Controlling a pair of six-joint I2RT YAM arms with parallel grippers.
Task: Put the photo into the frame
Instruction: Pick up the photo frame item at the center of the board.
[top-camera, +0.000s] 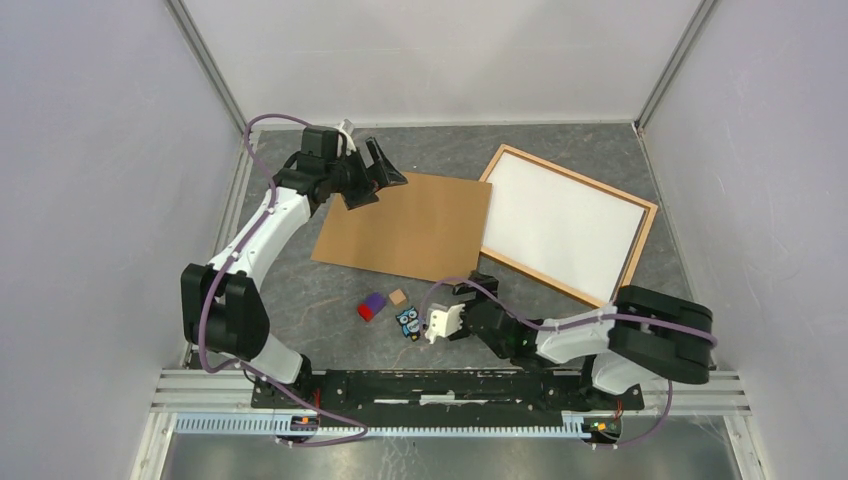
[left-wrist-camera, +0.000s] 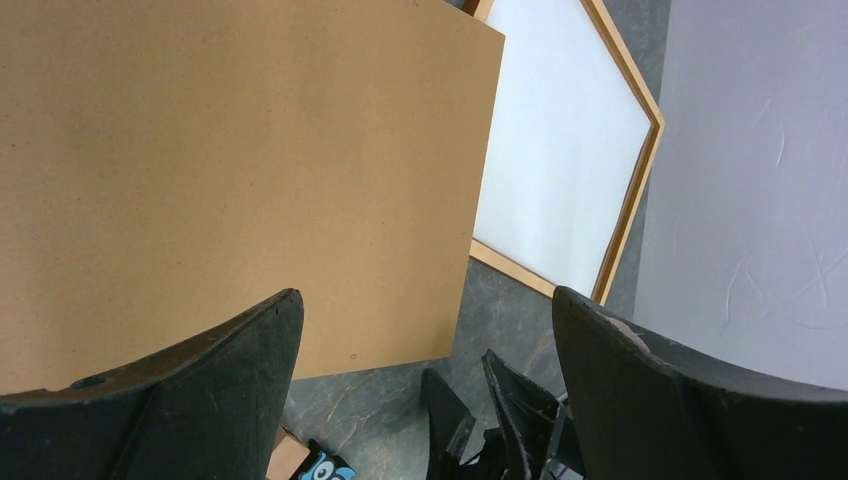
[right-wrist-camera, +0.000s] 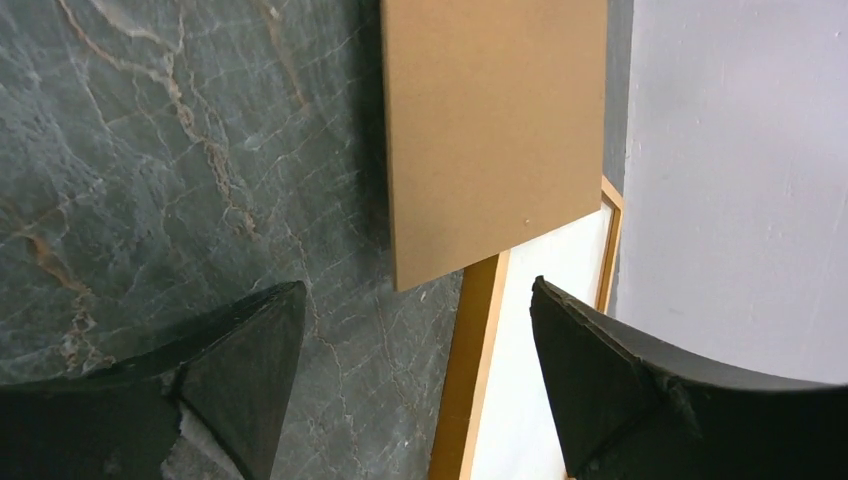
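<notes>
Grey marbled stone makes up the worktop, which is closed in by pale walls. At the far left, the left claw is held over the far left corner of a plain brown cardboard board. Its jaws are spread wide and nothing is gripped between them. The board lies flat in the middle of the worktop, and its right edge reaches the left moulding of the frame; the two overlap.

Nearer the arm bases, in front of the board, three small things are set close together: a purple and red block, a small tan block and a blue owl figure. Just to the right of the owl, the right claw is seen low over the worktop. Its jaws are also parted widely and nothing is held in them.

On the right side, the light-orange wooden frame lies flat and is turned at an angle to the worktop's edges. The photo is seen inside it with its white back facing up, and the moulding shows on all four sides. Neither claw is touching the frame or the photo.
</notes>
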